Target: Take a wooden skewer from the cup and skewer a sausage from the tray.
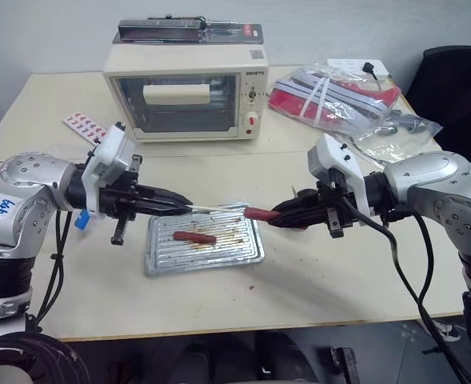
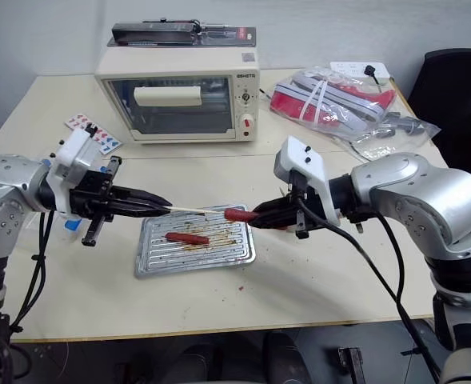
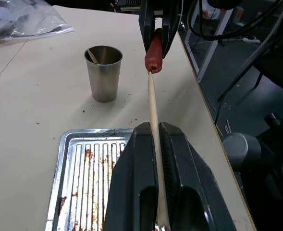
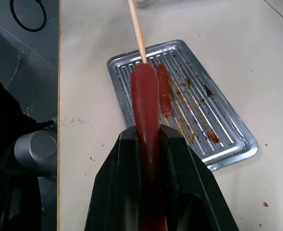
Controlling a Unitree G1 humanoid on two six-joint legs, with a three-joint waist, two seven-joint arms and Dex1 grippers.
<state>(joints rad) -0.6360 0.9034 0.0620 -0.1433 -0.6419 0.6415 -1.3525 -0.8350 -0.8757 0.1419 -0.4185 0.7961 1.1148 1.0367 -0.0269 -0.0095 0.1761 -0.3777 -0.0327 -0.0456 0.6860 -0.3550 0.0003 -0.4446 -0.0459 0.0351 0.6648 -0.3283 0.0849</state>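
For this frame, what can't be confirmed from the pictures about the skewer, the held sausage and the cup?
- How far the wooden skewer has entered the held sausage: both wrist views show only the tip meeting its end.
- The skewer's rear: covered by the left gripper fingers in the left wrist view.
- The held sausage's rear: covered by the right gripper fingers.
- The cup: one stick shows; its wall hides whether there are more.

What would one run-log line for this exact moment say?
left tool: shut on wooden skewer | right tool: shut on sausage | skewer tip at sausage end, above tray | second sausage on tray
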